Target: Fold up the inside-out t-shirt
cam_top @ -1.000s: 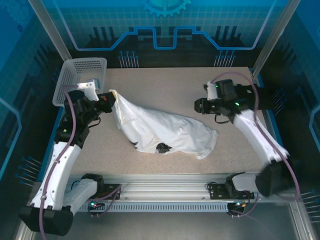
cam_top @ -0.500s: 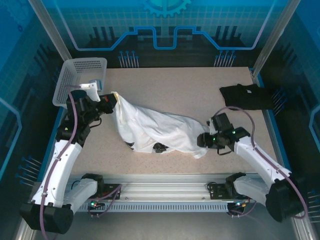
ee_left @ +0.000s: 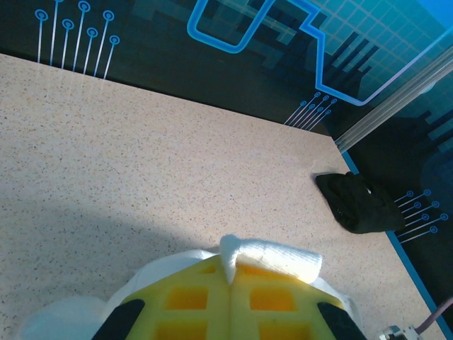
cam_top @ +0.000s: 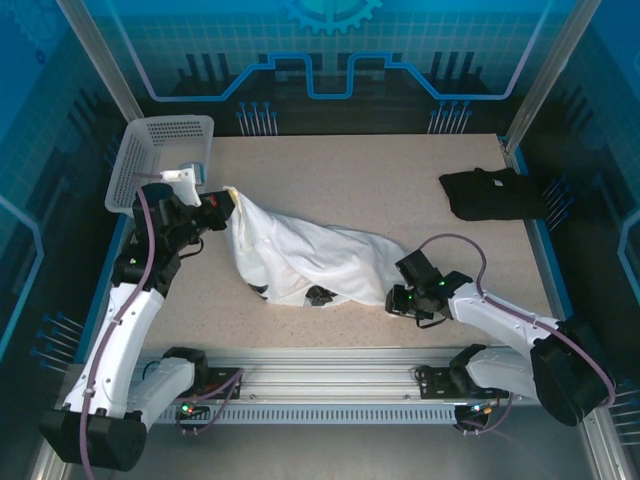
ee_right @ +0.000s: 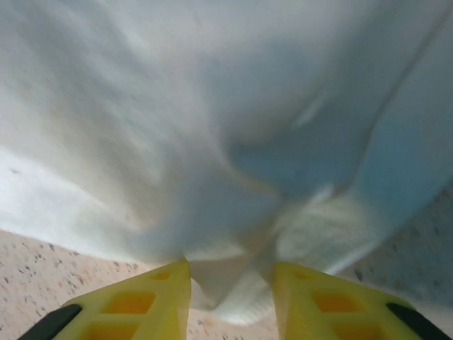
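White inside-out t-shirt point(cam_top: 310, 255) lies crumpled across the middle of the table point(cam_top: 400, 170). Left gripper point(ee_left: 232, 273): fingers pressed together, pinching a white fold at the shirt's far-left end. Right gripper point(ee_right: 231, 283): at the near-right hem, fingers apart with bunched cloth between them; cannot tell whether they clamp it
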Robot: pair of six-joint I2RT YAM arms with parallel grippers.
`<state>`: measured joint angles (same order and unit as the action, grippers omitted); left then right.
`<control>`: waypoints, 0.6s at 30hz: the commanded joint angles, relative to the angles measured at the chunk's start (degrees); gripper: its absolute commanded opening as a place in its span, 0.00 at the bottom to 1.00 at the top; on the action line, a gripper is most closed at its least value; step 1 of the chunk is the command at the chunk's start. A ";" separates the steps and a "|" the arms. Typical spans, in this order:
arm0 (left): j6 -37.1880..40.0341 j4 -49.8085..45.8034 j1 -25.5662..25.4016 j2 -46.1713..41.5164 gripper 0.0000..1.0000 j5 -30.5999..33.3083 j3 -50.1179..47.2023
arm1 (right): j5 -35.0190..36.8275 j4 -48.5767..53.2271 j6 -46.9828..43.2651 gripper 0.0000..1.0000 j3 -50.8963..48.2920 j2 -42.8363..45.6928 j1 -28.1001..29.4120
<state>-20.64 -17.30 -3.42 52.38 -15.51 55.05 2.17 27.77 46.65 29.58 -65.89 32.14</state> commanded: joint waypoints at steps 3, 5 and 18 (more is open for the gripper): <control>0.60 1.72 0.78 -1.12 0.00 -1.39 -0.12 | 3.68 -3.16 -2.40 0.07 0.36 1.67 -2.07; 0.26 1.79 0.87 -1.02 0.00 -1.44 0.13 | 5.05 0.17 -4.85 0.00 2.06 4.65 -3.40; -1.48 2.97 1.04 -0.52 0.00 -2.54 -0.29 | 0.39 1.20 0.21 0.49 -1.92 4.56 0.19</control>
<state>-21.10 -16.75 -3.09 52.34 -16.40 54.94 3.64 29.85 44.80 29.23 -59.51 30.72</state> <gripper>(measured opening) 0.053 0.482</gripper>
